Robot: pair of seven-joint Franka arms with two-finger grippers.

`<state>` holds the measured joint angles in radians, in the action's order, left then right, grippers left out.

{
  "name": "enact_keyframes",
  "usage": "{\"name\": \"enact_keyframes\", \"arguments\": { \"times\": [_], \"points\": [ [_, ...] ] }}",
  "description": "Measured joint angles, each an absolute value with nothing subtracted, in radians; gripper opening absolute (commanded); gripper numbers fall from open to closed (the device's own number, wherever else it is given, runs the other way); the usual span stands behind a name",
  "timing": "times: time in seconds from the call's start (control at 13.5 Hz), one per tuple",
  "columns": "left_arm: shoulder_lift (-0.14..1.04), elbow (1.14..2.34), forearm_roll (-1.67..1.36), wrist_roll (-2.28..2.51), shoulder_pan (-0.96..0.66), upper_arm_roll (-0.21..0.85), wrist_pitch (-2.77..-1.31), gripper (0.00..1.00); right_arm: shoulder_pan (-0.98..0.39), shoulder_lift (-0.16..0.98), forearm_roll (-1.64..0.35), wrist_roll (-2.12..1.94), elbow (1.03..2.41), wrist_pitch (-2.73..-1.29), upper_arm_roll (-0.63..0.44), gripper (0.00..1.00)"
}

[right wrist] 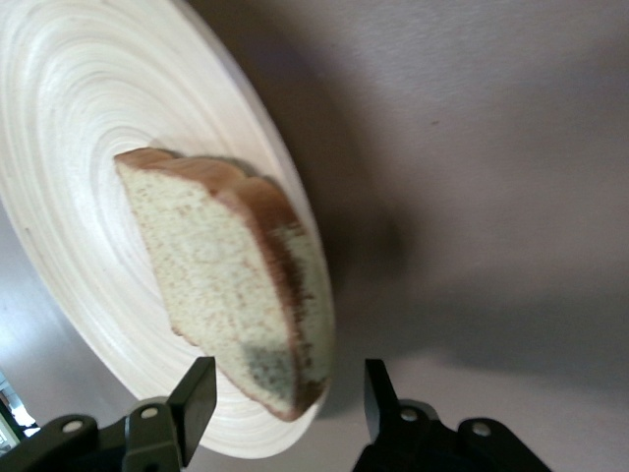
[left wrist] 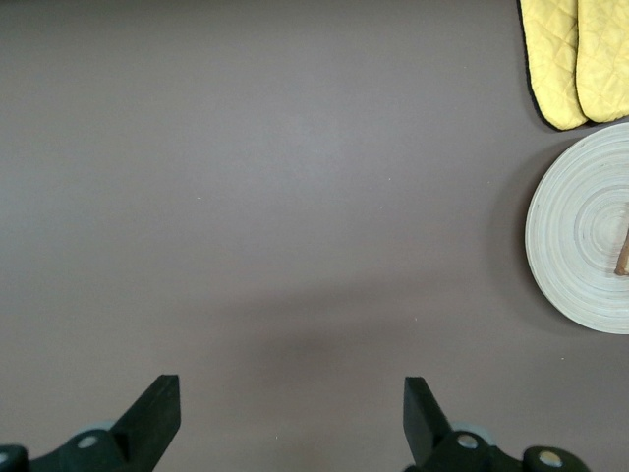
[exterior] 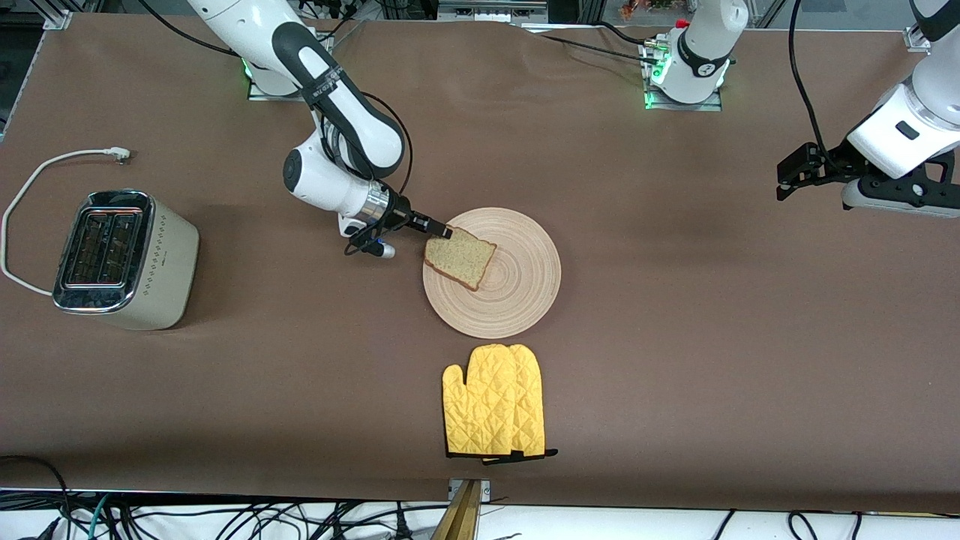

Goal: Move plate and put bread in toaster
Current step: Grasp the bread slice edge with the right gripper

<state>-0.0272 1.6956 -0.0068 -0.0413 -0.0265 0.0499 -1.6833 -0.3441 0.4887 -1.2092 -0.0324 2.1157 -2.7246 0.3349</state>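
The bread [exterior: 460, 259] lies on the round wooden plate [exterior: 517, 285] mid-table, one corner at the plate's rim toward the right arm's end. My right gripper [exterior: 448, 232] is low at that rim. In the right wrist view its fingers stand on either side of the bread's [right wrist: 226, 275] corner with a gap each side, so the right gripper [right wrist: 285, 385] is open. The plate [right wrist: 88, 118] takes up the left part of that view. The toaster [exterior: 124, 259] stands at the right arm's end, slots up. My left gripper [exterior: 784, 180] waits open over bare table, with nothing between the jaws of the left gripper [left wrist: 290, 395].
A yellow oven mitt [exterior: 495, 411] lies nearer the front camera than the plate. The toaster's white cord [exterior: 45, 169] loops on the table beside it. The left wrist view catches the plate [left wrist: 580, 236] and the mitt [left wrist: 570, 59] at its edge.
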Motion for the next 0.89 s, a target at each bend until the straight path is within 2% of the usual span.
{"name": "enact_keyframes", "arguments": {
  "times": [0.15, 0.37, 0.52, 0.59, 0.74, 0.89],
  "points": [
    [-0.027, 1.696, -0.007, -0.041, -0.026, 0.050, -1.682, 1.00, -0.344, 0.489, -1.209, -0.032, 2.104, -2.726, 0.334, 0.67],
    [-0.027, 1.696, -0.007, -0.041, -0.027, 0.050, -1.681, 1.00, -0.344, 0.489, -1.209, -0.036, 2.098, -2.729, 0.325, 0.80],
    [-0.027, 1.696, -0.007, -0.041, -0.027, 0.050, -1.681, 1.00, -0.342, 0.489, -1.209, -0.054, 2.098, -2.731, 0.307, 0.81],
    [-0.027, 1.696, -0.007, -0.041, -0.027, 0.050, -1.681, 1.00, -0.342, 0.489, -1.209, -0.062, 2.098, -2.731, 0.299, 0.78],
    [-0.027, 1.696, -0.007, -0.041, -0.027, 0.050, -1.681, 1.00, -0.341, 0.490, -1.209, -0.070, 2.098, -2.731, 0.292, 0.55],
    [-0.027, 1.696, -0.007, -0.041, -0.027, 0.050, -1.680, 1.00, -0.342, 0.490, -1.209, -0.071, 2.098, -2.731, 0.292, 0.52]
  ]
}}
